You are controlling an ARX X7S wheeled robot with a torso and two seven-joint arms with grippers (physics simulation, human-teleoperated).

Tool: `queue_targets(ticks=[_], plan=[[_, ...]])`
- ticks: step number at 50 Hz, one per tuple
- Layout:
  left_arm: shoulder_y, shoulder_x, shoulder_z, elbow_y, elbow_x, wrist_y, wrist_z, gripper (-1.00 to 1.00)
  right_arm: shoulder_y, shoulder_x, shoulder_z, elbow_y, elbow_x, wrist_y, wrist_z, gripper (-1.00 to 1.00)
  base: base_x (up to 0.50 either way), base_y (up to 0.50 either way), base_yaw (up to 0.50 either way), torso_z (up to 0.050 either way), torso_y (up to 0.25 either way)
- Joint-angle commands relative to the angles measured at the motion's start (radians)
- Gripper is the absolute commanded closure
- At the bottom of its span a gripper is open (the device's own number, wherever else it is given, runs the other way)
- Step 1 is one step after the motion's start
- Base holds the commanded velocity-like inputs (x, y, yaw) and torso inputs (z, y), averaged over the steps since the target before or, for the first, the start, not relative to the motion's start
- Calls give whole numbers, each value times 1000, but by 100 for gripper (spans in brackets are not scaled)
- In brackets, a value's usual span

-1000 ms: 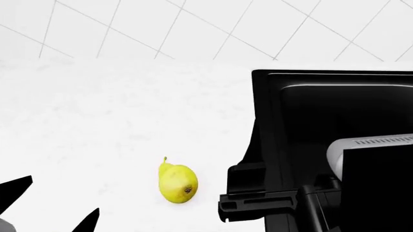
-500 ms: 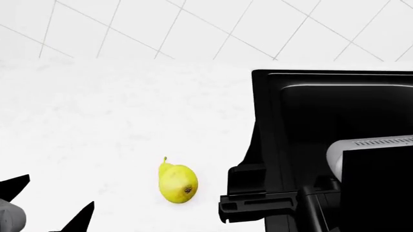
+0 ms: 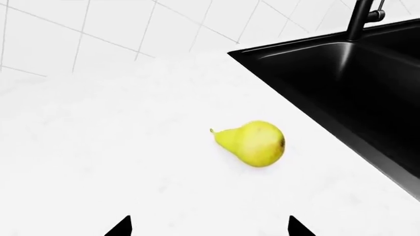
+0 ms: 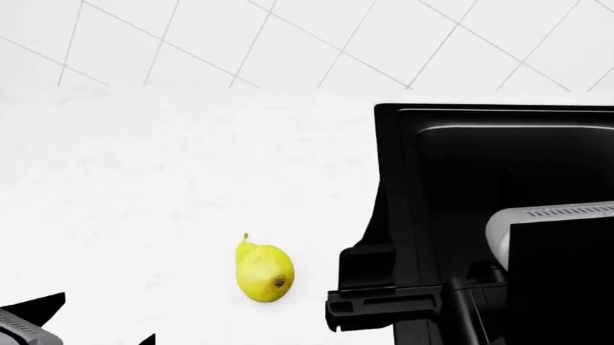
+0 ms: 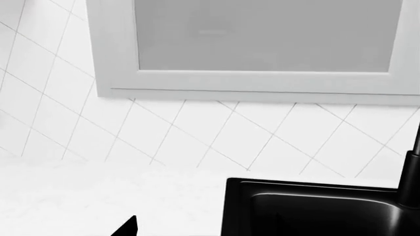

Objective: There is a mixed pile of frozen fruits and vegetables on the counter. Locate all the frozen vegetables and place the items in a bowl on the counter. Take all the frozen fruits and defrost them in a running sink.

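left gripper (image 3: 208,227): bottom edge of left wrist view, tips spread apart, empty
pear (image 3: 253,143): centre frame on counter (image 3: 98,147), stem pointing frame-left, left arm nearer
sink (image 3: 354,83): right of pear
right gripper: one tip visible, spread unclear

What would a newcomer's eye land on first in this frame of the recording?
The single yellow pear lying on its side on the white counter stands out, the only colour in the scene. Next is the deep black sink basin beside it, with a black faucet at its back edge. The left end effector shows two dark fingertips spread apart near the pear, holding nothing.
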Motion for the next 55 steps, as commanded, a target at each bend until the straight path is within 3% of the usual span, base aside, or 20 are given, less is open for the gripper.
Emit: queue_targets(ticks=[1,32,55], plan=[[53,0,6,-13,35,12,35,-100,-11,2,1,0,-7,-6,-5,-100,0,0,0,0,0],[156,18,61,-53,169,23,107,-100,-41,8,5,-5,-21,-23,-10,-100,0,0,0,0,0],[150,61,127,-107,231,2,154,-100,-41,3,-3,-3,-25,-25,-12,-100,0,0,0,0,0]])
